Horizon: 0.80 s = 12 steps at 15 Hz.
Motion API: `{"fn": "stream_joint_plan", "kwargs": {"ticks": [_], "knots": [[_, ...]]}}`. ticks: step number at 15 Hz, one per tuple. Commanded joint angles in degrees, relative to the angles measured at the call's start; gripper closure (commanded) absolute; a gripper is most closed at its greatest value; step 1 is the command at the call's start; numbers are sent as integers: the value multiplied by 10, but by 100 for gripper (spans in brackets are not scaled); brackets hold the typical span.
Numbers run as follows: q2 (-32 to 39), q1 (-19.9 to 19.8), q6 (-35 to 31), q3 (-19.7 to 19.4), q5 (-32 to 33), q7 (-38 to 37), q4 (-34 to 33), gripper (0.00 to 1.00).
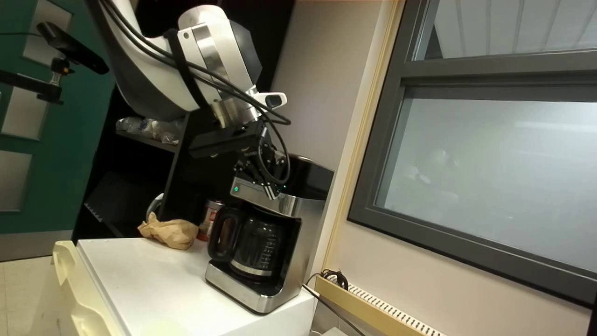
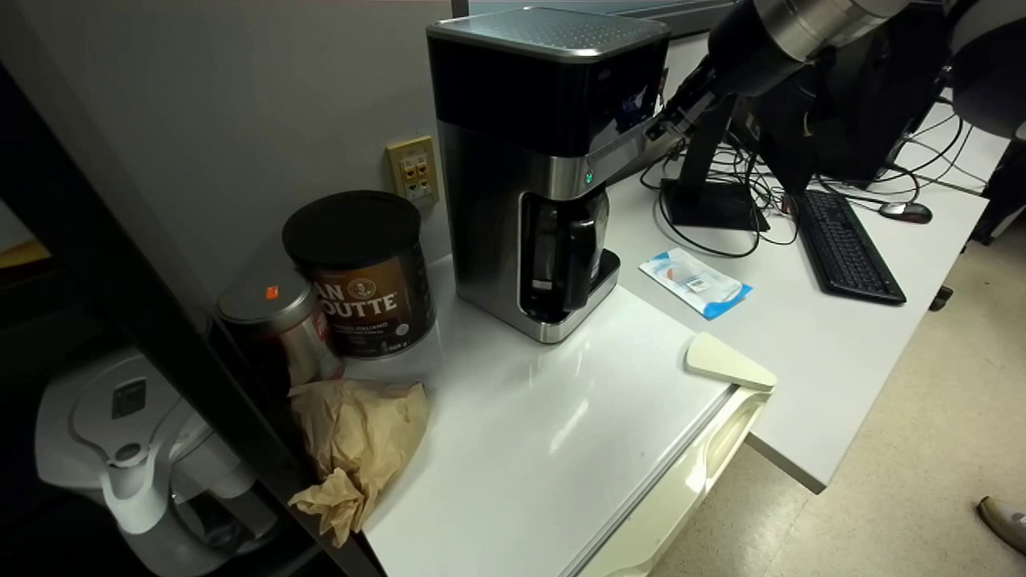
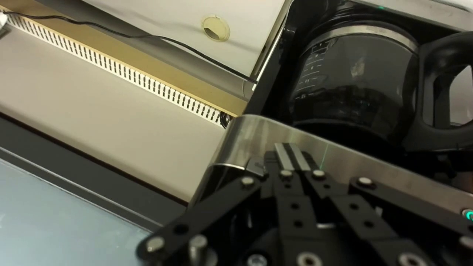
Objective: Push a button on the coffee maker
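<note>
1. There is one gripper [image 3: 292, 157], black and riveted; its two fingertips [image 3: 283, 157] are flat and straight, and they are pressed together.
2. At the far left of an exterior view there is one pitcher [image 2: 88, 425], of smooth, whitish plastic.
3. Next come one smaller can [image 2: 296, 336] of shiny metal and one bigger can [image 2: 365, 280], brown and black: two in total, both cylindrical.
4. In front of these lies one paper bag [image 2: 365, 433], brown and strongly crumpled.
5. Then one coffee maker [image 2: 497, 216] stands upright on a glossy white top [image 2: 513, 449]. It is box-shaped with rounded corners, black above and of brushed metal below, and it contains one glass carafe [image 1: 256, 247] with one thick, looped handle [image 1: 237, 226].
6. The coffee maker is directly before the gripper: the fingertips are at its upper front, at the metal band [image 2: 617, 160], near the end opposite to one ring-shaped green light [image 3: 468, 215]. Whether they touch it, I cannot tell.
7. More to the right, on a table [image 2: 834, 369], there are one flat, white-and-blue packet [image 2: 696, 280], one black keyboard [image 2: 846, 244] and one mouse [image 2: 906, 212].
</note>
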<state>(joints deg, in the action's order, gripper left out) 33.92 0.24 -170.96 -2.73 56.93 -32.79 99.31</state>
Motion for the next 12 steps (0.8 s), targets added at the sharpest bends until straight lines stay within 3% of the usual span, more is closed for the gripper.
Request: {"fn": "stream_joint_plan", "kwargs": {"ticks": [1,7,12], "knots": [[23,11,-7,-11,8,-16,-30,100],[-4,14,-30,-18,25,-24,9,100],[-63,40,-81,-54,108,-56,97,100]]}}
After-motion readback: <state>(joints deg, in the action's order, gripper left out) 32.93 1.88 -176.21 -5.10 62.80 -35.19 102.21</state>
